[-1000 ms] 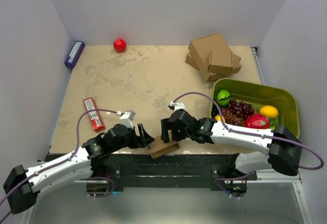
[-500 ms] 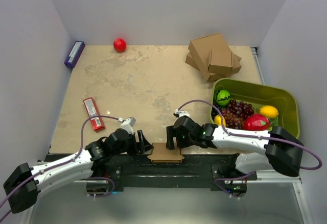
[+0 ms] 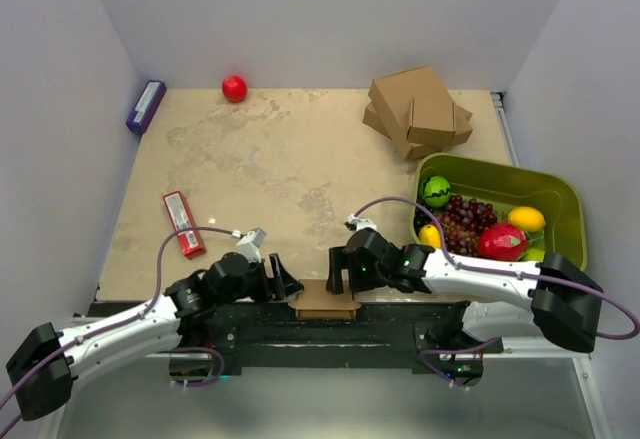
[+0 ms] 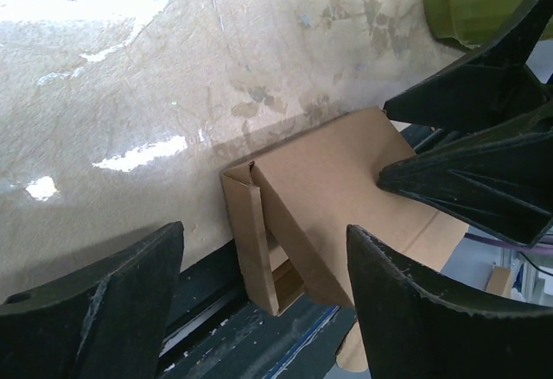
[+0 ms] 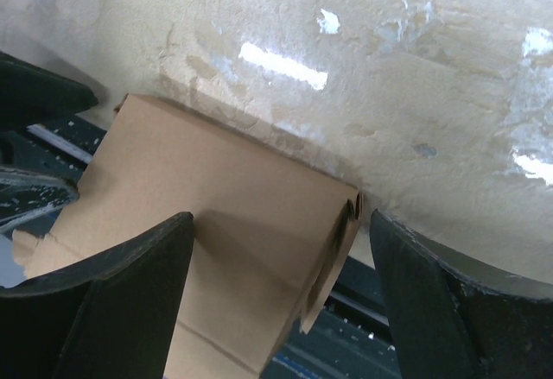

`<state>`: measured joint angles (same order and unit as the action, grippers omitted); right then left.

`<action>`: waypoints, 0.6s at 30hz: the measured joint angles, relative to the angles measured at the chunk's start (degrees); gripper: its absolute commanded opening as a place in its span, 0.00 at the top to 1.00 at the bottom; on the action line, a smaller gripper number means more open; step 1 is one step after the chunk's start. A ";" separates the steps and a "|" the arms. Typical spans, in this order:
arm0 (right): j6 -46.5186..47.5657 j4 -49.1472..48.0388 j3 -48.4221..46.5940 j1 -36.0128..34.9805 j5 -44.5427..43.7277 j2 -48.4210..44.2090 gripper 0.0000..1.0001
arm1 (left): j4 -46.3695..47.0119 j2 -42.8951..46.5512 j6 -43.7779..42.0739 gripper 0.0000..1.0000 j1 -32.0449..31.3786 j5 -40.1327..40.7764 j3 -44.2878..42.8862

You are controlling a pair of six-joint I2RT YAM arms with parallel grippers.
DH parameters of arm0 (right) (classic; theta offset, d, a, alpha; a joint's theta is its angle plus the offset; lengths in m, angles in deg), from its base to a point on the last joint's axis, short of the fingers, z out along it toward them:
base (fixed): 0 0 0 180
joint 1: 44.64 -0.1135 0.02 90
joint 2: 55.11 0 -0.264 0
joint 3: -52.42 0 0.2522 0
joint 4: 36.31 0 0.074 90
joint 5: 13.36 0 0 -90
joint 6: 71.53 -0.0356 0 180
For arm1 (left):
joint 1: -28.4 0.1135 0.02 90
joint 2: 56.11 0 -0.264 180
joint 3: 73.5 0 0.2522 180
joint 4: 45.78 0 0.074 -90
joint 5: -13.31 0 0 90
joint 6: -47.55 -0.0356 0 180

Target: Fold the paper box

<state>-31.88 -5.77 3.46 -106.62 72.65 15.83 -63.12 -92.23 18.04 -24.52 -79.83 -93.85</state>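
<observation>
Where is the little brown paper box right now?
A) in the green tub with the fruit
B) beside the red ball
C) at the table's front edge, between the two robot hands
C: the paper box lies at the front edge of the table, between the left gripper and the right gripper.
</observation>
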 measured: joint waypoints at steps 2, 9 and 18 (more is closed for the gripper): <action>-0.55 0.92 0.35 0.00 0.52 -1.84 0.12 | 0.11 0.35 -0.04 0.20 -0.02 -0.42 0.20; -3.74 3.45 3.17 0.02 1.81 -8.92 0.09 | -0.02 2.19 -0.02 0.19 -0.11 -2.19 0.70; -8.35 1.60 7.63 0.04 5.68 -10.99 0.19 | 0.81 1.75 0.00 0.24 -0.55 -4.52 2.60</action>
<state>-40.23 -4.18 11.08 -106.57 78.34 4.83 -62.31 -90.48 18.04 -25.07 -84.35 -91.25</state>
